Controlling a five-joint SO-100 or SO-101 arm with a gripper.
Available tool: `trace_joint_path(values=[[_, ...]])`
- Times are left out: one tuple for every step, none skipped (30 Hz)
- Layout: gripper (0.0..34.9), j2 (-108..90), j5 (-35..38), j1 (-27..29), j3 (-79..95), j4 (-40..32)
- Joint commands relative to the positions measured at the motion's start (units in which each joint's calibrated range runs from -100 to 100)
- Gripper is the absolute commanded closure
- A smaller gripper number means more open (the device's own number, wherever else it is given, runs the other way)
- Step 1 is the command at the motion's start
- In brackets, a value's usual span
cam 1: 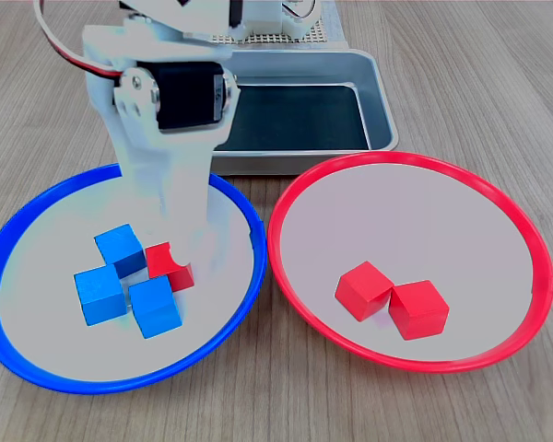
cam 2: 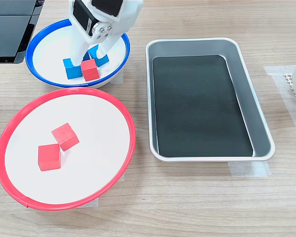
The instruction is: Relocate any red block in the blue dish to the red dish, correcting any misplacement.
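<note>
I have the gripper (cam 2: pixel 89 60) low inside the blue dish (cam 1: pixel 37 207), which I take as my landmark. Its two white fingers (cam 2: pixel 77 53) stand spread, one to each side of the red block (cam 1: pixel 170 266), and I cannot tell whether either touches it. The red block sits on the dish's grey floor near its middle, among three blue cubes (cam 1: pixel 101 295); in the first exterior view it lies on the cluster's right.

The red dish (cam 1: pixel 498 198) lies just beside the blue dish, rims nearly touching, and holds two red cubes (cam 1: pixel 392 300) set against each other. The steel tray (cam 2: pixel 259 123) with its black floor stands just beyond both dishes in the first exterior view.

I can read no labels or writing on anything.
</note>
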Motion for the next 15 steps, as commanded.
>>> trace_joint_path(values=[[20.2,0.0,0.0,-0.8,-2.4,-0.6],[20.2,0.1,-0.1,-1.0,-2.3,-0.6],[20.2,0.1,-0.1,-1.1,-2.2,-0.6],[20.2,0.1,-0.1,-1.1,-2.1,-0.6],[20.3,0.2,-0.1,-1.1,-2.0,-0.6],[20.3,0.3,-0.1,-1.2,-1.9,-0.6],[20.3,0.4,-0.1,-1.2,-1.8,-0.6],[20.4,0.8,-0.1,-1.2,-1.7,-0.6],[20.4,1.0,-0.2,-1.2,-1.6,-0.6],[20.5,1.2,-0.2,-1.2,-1.6,-0.6],[20.6,1.4,-0.2,-1.2,-1.6,-0.7],[20.6,1.5,-0.2,-1.1,-1.6,-0.7],[20.6,1.8,-0.2,-1.0,-1.6,-0.9],[20.6,1.9,-0.2,-0.9,-1.7,-1.1],[20.6,2.0,-0.2,-0.9,-1.7,-1.1]])
